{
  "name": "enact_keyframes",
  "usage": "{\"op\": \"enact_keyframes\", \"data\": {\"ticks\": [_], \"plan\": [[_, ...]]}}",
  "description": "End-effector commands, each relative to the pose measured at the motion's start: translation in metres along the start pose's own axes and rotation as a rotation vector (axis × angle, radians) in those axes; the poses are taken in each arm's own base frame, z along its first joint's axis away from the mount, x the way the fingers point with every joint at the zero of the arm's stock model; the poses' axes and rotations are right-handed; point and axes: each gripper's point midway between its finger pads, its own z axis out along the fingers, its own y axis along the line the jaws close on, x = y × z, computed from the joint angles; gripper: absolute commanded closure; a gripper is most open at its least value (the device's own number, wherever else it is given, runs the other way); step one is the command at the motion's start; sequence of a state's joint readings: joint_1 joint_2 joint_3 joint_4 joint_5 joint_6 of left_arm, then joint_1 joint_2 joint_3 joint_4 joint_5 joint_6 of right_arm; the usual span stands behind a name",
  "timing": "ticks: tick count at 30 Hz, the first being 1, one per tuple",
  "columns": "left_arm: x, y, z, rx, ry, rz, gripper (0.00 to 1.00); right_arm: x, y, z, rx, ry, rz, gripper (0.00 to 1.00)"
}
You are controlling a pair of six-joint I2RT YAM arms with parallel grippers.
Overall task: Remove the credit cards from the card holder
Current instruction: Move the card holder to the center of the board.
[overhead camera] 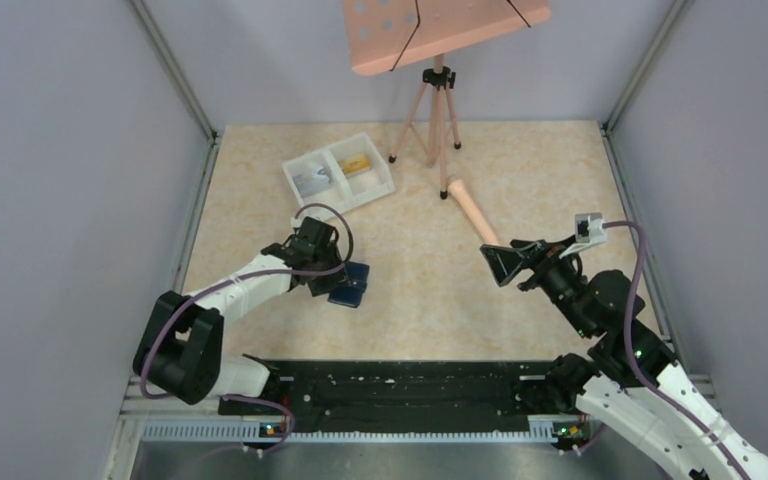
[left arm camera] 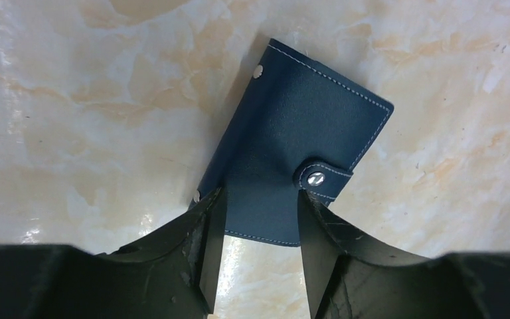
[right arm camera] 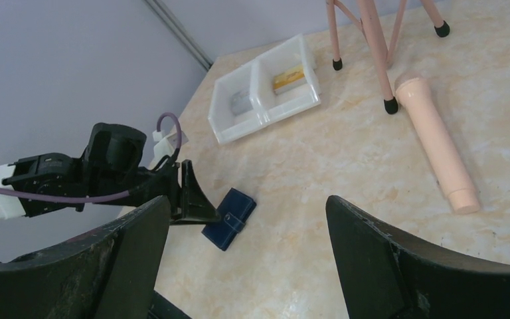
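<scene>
From the top view, the wallet (overhead camera: pixel 350 283) lies flat on the bench (overhead camera: pixel 560 170), just beside my left tool (overhead camera: pixel 320 255). The white tray (overhead camera: pixel 338 172) sits further back. It holds a grey card (overhead camera: pixel 312 180) in one compartment and a yellow card (overhead camera: pixel 357 163) in the other, but nothing shows that any part of the job is done. My right tool (overhead camera: pixel 505 262) hangs well apart from the wallet, near a pink cylinder (overhead camera: pixel 470 208) that lies by the tripod (overhead camera: pixel 438 110).

In the left wrist view, the wallet (left arm camera: pixel 292 153) is folded shut, with its strap (left arm camera: pixel 322 176) snapped down. I cannot see whether any cards are inside. The left tool (left arm camera: pixel 259 206) is partly open, its fingers bracketing the wallet's near edge. I cannot tell whether they grip it. The fastened strap is what stands in the way, and it must come undone first.

In the right wrist view, the right tool (right arm camera: pixel 246 219) gapes wide and holds nothing. Between its fingers I see the wallet (right arm camera: pixel 229 218), then the tray (right arm camera: pixel 265 116) beyond. Nothing lies between that tool and the wallet.
</scene>
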State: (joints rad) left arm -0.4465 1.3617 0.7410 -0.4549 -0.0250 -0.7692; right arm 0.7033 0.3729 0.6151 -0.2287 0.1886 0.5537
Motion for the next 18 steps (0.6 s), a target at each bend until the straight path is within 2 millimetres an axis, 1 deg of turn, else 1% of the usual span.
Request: {"op": "enact_keyframes", "data": {"ticks": [1, 6, 9, 11, 12, 16, 18], "plan": [[0.016, -0.014, 0.005, 0.11, 0.058, -0.026, 0.53, 0.009, -0.006, 0.005, 0.031, 0.026, 0.01, 0.13], [0.036, -0.036, 0.002, 0.254, 0.103, -0.057, 0.6, 0.028, -0.019, 0.011, 0.101, 0.098, 0.013, 0.14], [0.036, -0.041, -0.003, 0.288, 0.084, -0.065, 0.61, 0.033, -0.02, 0.015, 0.11, 0.117, 0.022, 0.14], [0.029, -0.041, -0.01, 0.281, 0.048, -0.065, 0.59, 0.036, -0.02, 0.017, 0.112, 0.129, 0.026, 0.16], [0.023, -0.039, -0.012, 0.261, 0.023, -0.069, 0.56, 0.038, -0.02, 0.019, 0.113, 0.136, 0.026, 0.17], [0.0, -0.025, -0.022, 0.175, -0.085, -0.062, 0.41, 0.047, -0.017, 0.024, 0.105, 0.184, 0.036, 0.2], [-0.013, -0.014, -0.023, 0.122, -0.144, -0.077, 0.4, 0.054, -0.015, 0.027, 0.098, 0.213, 0.043, 0.22]]}}
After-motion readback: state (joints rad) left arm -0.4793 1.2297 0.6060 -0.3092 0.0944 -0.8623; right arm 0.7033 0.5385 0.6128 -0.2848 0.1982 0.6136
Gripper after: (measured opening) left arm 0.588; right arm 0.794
